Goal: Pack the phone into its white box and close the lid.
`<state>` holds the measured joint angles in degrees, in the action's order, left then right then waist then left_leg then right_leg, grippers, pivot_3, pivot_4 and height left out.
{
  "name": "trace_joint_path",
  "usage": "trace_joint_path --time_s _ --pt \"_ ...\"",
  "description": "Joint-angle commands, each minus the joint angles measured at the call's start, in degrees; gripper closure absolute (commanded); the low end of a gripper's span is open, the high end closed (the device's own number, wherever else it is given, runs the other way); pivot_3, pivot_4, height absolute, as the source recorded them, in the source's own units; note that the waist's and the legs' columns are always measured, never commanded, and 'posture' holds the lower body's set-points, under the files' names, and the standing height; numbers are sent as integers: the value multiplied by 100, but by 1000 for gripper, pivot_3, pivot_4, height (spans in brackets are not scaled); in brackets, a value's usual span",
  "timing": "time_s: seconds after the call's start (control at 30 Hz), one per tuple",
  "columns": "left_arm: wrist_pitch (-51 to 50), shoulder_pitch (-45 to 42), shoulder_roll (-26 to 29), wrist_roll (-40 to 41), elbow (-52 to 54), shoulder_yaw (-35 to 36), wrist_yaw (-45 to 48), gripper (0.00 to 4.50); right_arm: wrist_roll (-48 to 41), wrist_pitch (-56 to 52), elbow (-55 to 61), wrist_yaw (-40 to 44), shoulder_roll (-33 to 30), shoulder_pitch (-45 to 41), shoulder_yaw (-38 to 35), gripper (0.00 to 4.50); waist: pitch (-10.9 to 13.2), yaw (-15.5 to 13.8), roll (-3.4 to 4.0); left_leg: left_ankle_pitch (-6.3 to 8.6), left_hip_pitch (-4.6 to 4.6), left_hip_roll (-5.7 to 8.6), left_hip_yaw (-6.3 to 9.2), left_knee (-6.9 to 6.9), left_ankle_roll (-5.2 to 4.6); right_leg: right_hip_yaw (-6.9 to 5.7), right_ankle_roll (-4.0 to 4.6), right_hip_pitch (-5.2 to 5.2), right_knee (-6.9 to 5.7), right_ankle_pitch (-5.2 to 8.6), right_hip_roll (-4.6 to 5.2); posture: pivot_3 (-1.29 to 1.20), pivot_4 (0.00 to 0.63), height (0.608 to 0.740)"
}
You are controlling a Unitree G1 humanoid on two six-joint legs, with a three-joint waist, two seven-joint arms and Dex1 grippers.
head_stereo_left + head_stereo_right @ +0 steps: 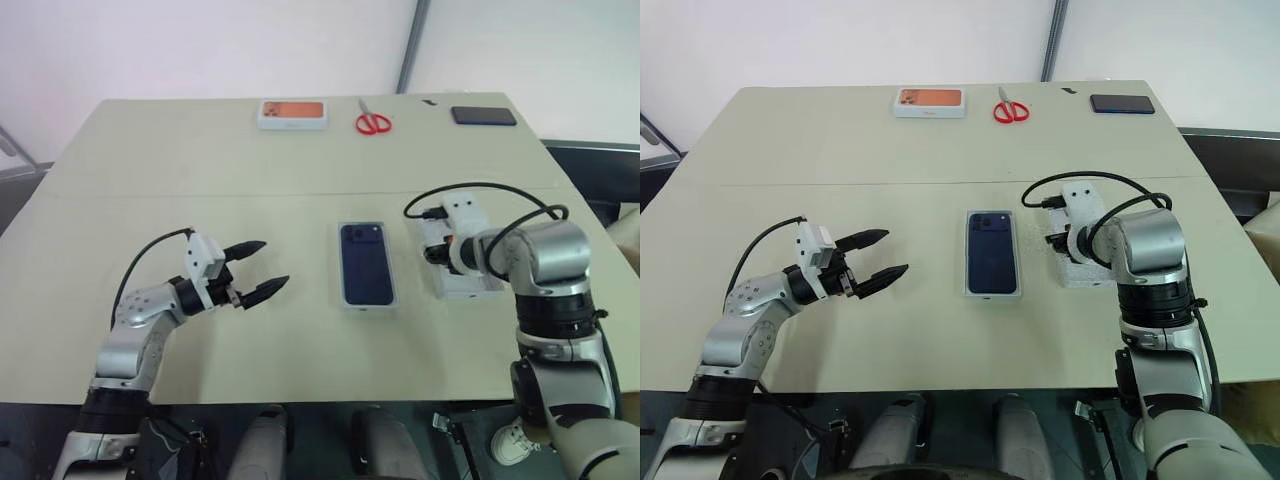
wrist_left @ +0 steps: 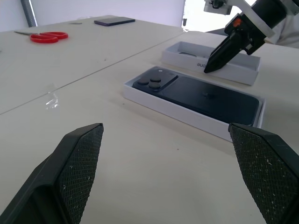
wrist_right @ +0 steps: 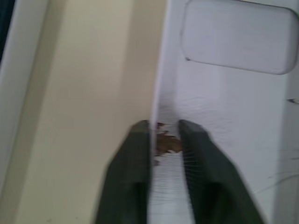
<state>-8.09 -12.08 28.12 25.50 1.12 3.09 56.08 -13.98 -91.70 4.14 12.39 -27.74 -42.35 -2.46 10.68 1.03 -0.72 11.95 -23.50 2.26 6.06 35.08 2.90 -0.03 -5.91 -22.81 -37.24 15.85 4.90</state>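
Observation:
The dark blue phone (image 1: pixel 366 262) lies back up inside the shallow white box (image 1: pixel 367 305) at the middle of the table, its camera cluster at the far end. Just right of the box, the lid (image 1: pixel 470 285) lies hollow side up. My right gripper (image 3: pixel 163 125) points down at the lid and is closing on its wall nearest the box, one finger (image 3: pixel 133 154) outside and the other inside. A flat white piece with a rounded recess (image 3: pixel 236 39) shows inside the lid. My left gripper (image 1: pixel 265 265) hovers open to the left of the box, level and aimed at it, holding nothing.
Along the far edge of the table lie a white box with an orange picture (image 1: pixel 292 113), red-handled scissors (image 1: pixel 373 122) and a black phone (image 1: pixel 484 115). A black cable (image 1: pixel 480 188) loops over my right wrist above the lid.

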Motion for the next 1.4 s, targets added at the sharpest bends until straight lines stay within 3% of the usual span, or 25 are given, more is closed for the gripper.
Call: trace_joint_path --time_s 0.03,0.33,0.6,0.7,0.83,1.1,1.4 --pt "25 -72 25 29 160 47 -19 0 127 61 8 -115 32 -39 -56 4444 0 -3 0 0 0 0 0 0 0 0 0 1 0 0 0 0 150 740" --pt "17 -139 15 15 83 90 -106 0 -9 609 146 -70 551 -378 -763 4444 2 18 3 0 0 0 0 -3 0 4 0 -8 -4 0 -2 0 150 740" --pt "35 -288 -15 89 -32 341 -446 0 -1424 1100 115 559 1828 -755 -2585 4444 3 9 5 0 0 -6 1 -6 0 3 1 -10 -9 -1 -15 0 150 740" --pt "5 -332 -45 133 -41 426 -583 0 -2137 752 65 650 2347 -869 -3445 4444 3 -9 5 0 0 -6 3 -4 0 3 1 -9 -10 -1 -14 0 150 740" --pt "-36 -378 -72 146 -16 484 -695 0 -2708 336 366 483 3022 -794 -3950 4444 3 -1 6 0 0 -5 5 -6 0 4 1 -10 -11 -1 -13 0 150 740" --pt "-151 -492 -133 224 45 546 -871 0 -3667 -80 933 -60 4125 -219 -4130 4444 5 16 9 0 -4 -5 9 -8 0 19 2 -33 -32 -2 -13 0 150 740" --pt "-284 -337 -215 235 302 427 -837 0 -4283 2 779 -419 3979 623 -3293 4444 10 21 29 0 -5 -6 1 -9 -1 29 3 -35 -32 -1 -11 0 150 740"
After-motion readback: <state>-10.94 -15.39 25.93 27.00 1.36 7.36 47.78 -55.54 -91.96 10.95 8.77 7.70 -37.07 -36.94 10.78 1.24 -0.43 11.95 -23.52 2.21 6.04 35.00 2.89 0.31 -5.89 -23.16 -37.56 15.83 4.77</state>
